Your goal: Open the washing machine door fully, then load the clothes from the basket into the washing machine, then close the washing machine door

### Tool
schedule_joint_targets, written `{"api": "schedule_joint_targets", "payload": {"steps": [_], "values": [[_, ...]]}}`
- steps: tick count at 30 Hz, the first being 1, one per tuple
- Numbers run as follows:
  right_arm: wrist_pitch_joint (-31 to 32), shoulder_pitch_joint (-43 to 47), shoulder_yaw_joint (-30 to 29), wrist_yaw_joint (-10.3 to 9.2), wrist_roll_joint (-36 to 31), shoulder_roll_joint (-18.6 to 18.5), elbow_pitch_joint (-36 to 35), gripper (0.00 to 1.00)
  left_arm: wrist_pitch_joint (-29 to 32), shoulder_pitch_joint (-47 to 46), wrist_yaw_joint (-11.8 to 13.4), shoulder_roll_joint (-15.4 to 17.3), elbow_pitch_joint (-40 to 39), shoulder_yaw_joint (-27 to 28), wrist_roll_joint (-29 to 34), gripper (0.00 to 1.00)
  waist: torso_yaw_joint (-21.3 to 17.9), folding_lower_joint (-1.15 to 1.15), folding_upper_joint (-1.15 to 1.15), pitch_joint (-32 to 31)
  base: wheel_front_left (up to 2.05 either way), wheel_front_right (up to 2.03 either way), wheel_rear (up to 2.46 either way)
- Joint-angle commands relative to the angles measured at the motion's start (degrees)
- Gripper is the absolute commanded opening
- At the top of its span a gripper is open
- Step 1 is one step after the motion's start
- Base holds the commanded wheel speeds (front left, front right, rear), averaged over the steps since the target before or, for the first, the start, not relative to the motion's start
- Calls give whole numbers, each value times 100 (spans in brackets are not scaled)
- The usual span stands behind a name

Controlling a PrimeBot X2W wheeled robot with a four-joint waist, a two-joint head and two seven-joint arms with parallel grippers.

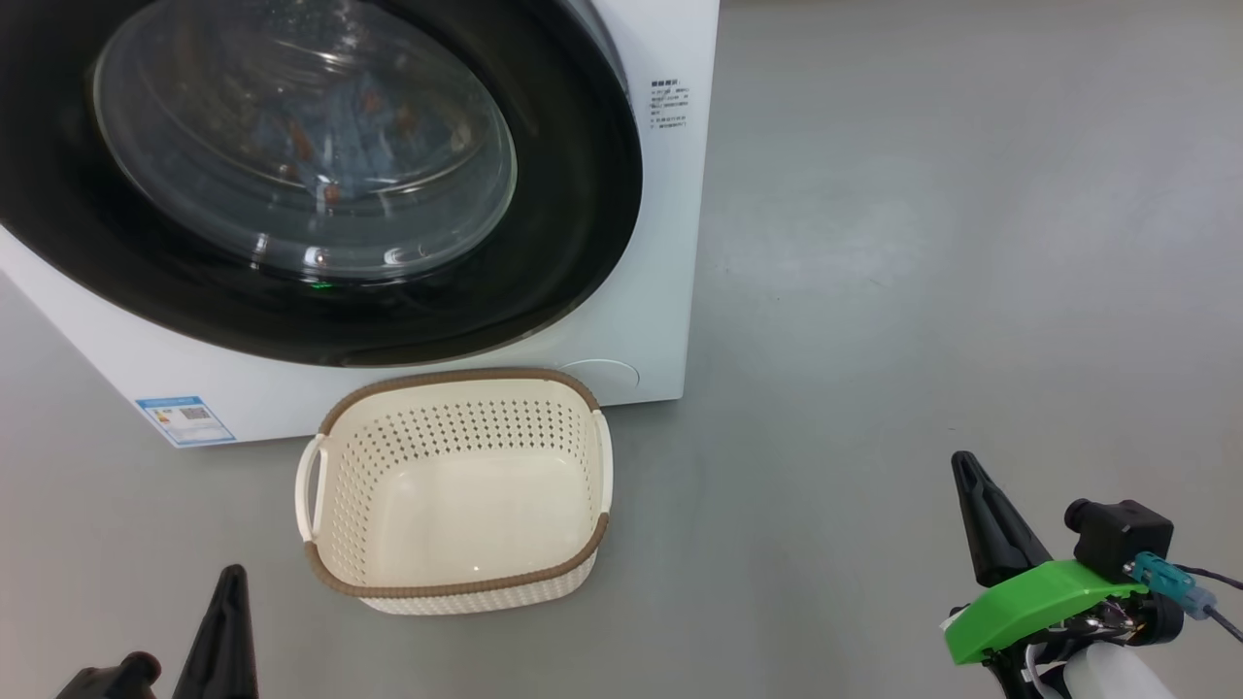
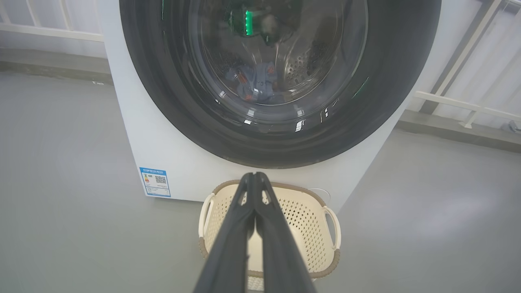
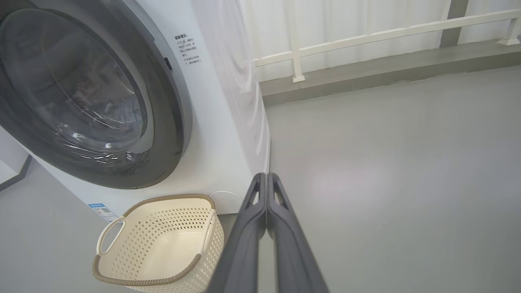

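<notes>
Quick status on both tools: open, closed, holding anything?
Left tool: closed, fingers pressed together, holding nothing.
Right tool: closed, fingers pressed together, holding nothing.

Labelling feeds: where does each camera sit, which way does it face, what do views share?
Head view: head-mounted, looking down at washing machine door, basket; left gripper, right gripper at bottom corners.
Left wrist view: faces door squarely, shut fingers over basket.
Right wrist view: right of washing machine, shut fingers over floor.
All share door and basket.

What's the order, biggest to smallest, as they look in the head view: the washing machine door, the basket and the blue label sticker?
1. washing machine door
2. basket
3. blue label sticker
No two look alike in size.
</notes>
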Motion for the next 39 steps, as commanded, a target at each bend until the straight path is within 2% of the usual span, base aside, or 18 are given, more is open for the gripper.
{"api": "schedule_joint_targets", "payload": {"steps": [1,8,39], "values": [[25,-166,-49,0,136,-60,-161,0,39,-66,0,107,-115,53,-135,0,4,7,0,-10,0,0,0],[142,-136,-125,0,522,-33,-219,0,153,-84,3,71,-147,76,-533,0,20,1,0,-32,0,0,0],[648,-17,-457,0,2176,88,-474,0,653,-174,4,-87,-273,190,-2250,0,88,0,0,-142,0,0,0]]}}
